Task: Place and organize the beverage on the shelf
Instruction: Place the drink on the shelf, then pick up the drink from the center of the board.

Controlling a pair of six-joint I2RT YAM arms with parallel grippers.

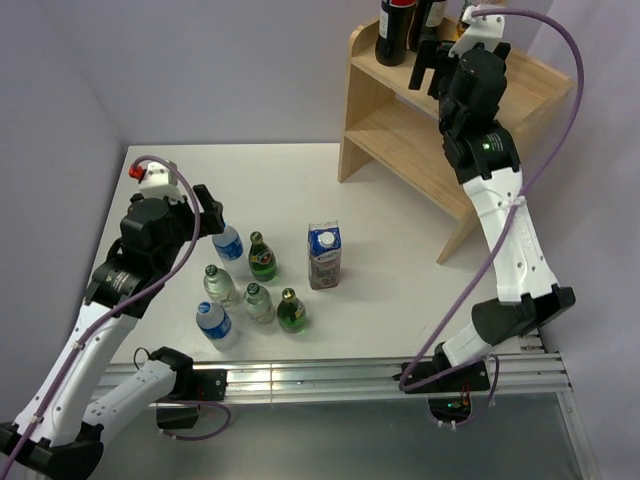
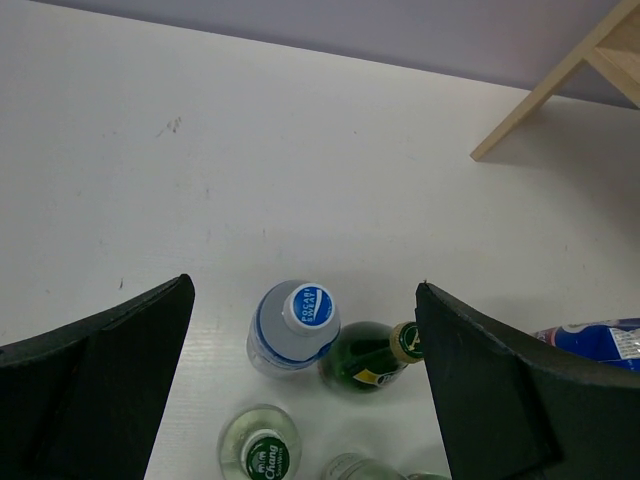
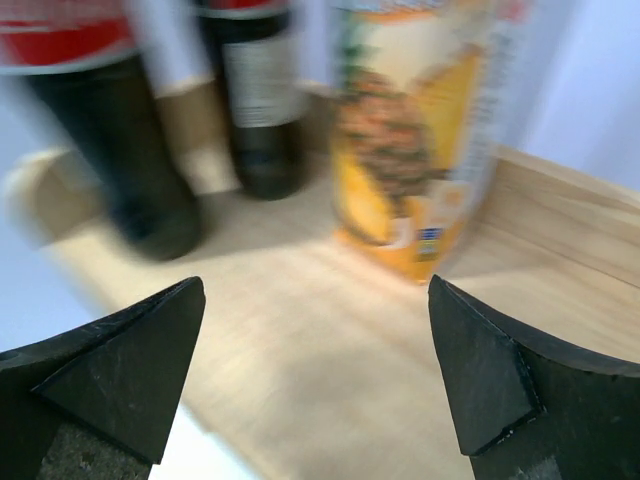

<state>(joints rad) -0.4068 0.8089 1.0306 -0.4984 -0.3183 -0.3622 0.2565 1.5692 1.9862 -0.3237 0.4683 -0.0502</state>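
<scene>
Top view: left pincer (image 1: pixel 213 222) hangs spread over bottles and a juice carton (image 1: pixel 324 256) on the desk (image 1: pixel 400 230); right pincer (image 1: pixel 428 62), spread and empty, is at the shelf (image 1: pixel 420 140) top by the cola bottles (image 1: pixel 395 30). Left wrist: the water bottle (image 2: pixel 295 325) sits below, framed between the fingers; it looks like light, squashy plastic, so grip mid-body, while the green glass bottle (image 2: pixel 362 360) just beside it is likely heavier, slick and breakable. Right wrist: blurry, yellow carton (image 3: pixel 420 150) also shelved.
</scene>
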